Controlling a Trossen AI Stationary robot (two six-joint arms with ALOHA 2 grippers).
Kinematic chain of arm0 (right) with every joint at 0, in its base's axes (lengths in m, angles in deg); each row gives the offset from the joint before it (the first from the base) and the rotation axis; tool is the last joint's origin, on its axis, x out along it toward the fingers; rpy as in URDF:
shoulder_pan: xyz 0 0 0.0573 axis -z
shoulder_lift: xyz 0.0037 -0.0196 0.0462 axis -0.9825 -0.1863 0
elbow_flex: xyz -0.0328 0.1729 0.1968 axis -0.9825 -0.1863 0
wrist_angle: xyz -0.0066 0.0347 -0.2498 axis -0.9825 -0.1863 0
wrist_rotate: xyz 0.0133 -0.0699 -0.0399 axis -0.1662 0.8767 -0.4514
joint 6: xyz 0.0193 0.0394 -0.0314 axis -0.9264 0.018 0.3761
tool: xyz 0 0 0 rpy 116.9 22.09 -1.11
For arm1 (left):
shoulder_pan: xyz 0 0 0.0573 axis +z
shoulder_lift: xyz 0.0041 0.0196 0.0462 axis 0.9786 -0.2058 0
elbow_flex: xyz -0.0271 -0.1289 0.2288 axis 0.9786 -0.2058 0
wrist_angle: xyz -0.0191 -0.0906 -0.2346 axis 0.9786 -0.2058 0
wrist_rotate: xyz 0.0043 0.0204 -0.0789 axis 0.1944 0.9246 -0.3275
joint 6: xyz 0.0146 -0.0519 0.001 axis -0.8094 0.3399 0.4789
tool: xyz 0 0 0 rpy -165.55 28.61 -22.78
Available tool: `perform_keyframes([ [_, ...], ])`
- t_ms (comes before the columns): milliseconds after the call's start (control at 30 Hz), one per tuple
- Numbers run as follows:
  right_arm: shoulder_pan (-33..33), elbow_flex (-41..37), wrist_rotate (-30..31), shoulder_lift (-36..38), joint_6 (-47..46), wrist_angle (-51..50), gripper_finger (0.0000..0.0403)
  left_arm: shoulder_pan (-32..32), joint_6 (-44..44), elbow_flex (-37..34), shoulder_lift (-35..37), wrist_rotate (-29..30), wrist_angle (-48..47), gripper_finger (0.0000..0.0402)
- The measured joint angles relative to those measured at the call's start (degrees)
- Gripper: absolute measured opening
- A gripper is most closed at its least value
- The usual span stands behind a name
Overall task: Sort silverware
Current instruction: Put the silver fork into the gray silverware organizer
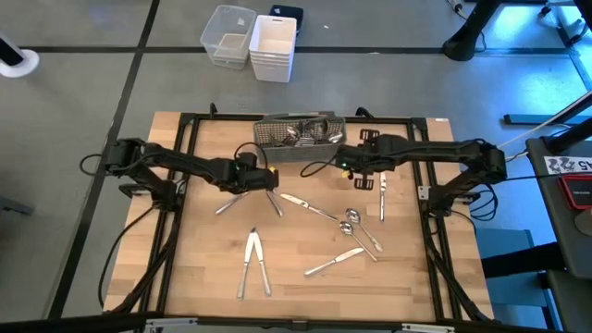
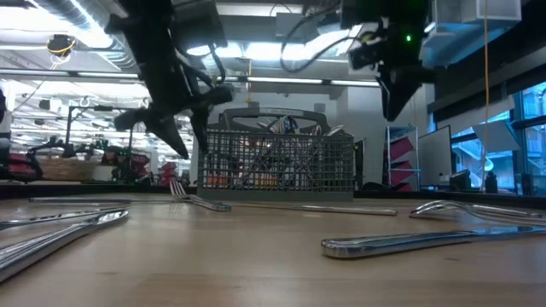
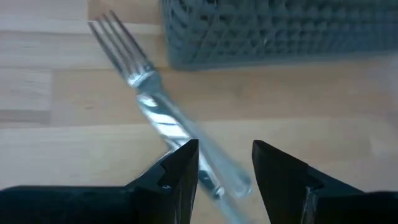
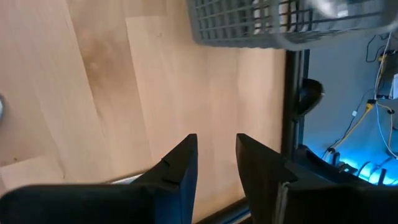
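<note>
High view, left to right, placed against the wire caddy (image 1: 299, 137) at the table's (image 1: 203, 268) far edge: the left gripper (image 1: 265, 178) hovers just in front of the caddy's left end, its fingers (image 3: 180, 171) parted and holding nothing, a fork (image 3: 163, 118) lying on the wood beneath the gap. Loose silverware (image 1: 340, 225) lies scattered well in front of the caddy, with more pieces standing inside it. The right gripper (image 1: 339, 165) hangs just in front of the caddy's right end, fingers slightly apart and empty.

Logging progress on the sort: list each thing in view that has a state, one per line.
Left tool: open, above a fork's handle.
Right tool: open, empty.
Caddy: upright, holding silverware.
Fork: flat on table.
Knives: flat, unsorted.
Spoons: flat, unsorted.
</note>
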State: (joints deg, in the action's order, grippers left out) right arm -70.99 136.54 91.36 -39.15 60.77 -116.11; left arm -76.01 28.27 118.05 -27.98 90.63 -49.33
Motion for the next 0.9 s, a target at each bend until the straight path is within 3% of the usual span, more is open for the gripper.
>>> perform_keyframes([
  [433, 0.0, -6.5, -0.4, 0.0, 0.0, 6.6, 0.0111, 5.8, 2.1, -1.0, -8.1, -5.8, 9.8, 0.0143],
  [900, 0.0, -6.7, -0.4, 0.0, 1.6, 9.5, 0.0111, 6.1, 3.7, -1.0, -10.7, -7.9, 9.6, 0.0143],
])
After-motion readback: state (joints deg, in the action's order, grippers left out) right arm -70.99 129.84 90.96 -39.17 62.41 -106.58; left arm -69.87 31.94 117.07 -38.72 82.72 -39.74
